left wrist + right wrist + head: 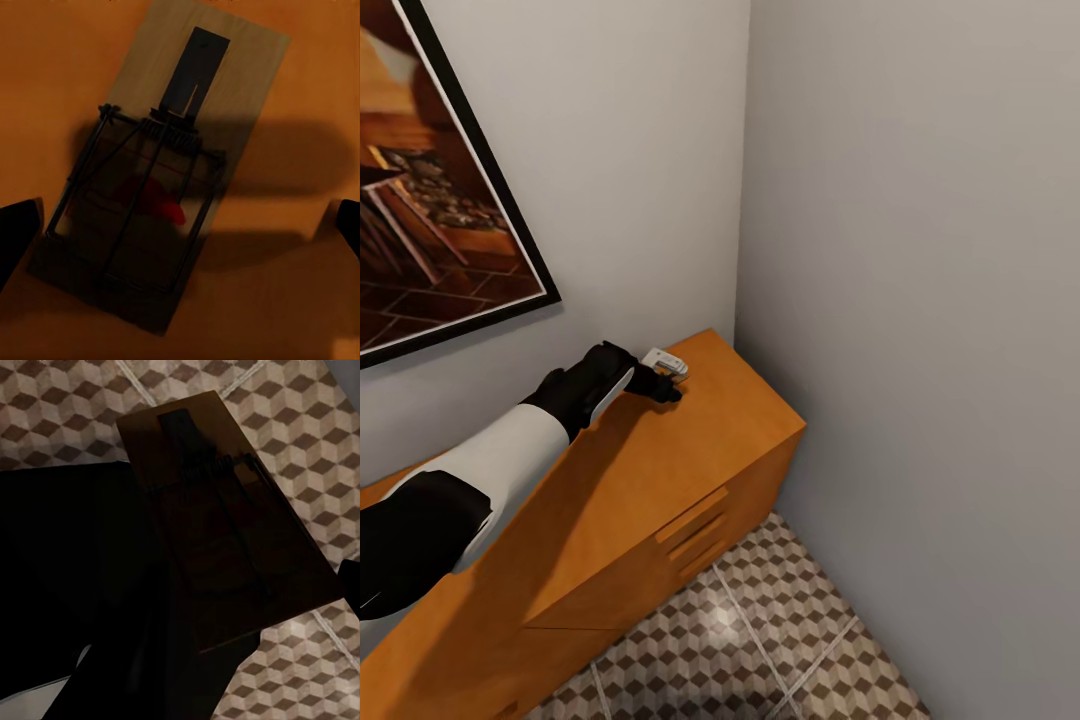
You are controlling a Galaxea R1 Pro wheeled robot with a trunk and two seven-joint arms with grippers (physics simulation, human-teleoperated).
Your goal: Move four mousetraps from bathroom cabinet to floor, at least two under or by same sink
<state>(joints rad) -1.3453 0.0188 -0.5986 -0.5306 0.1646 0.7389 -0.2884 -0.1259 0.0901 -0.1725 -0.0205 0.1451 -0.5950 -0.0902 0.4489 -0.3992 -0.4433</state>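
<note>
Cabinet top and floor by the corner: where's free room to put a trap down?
Free: cabinet top between the left gripper and its front edge; bathroom floor between cabinet front and right wall. Crowded: back corner, where the mousetrap lies at the gripper.

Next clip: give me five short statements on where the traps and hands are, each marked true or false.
1. A mousetrap lies flat on top of the cabinet. True.
2. The left hand is shut on that mousetrap. False: its fingers stand apart, either side of it.
3. The right hand holds a second mousetrap above the bathroom floor. True.
4. A cabinet drawer is pulled open. False: the drawer fronts sit flush.
5. The left hand reaches toward the corner of the room. True.
</note>
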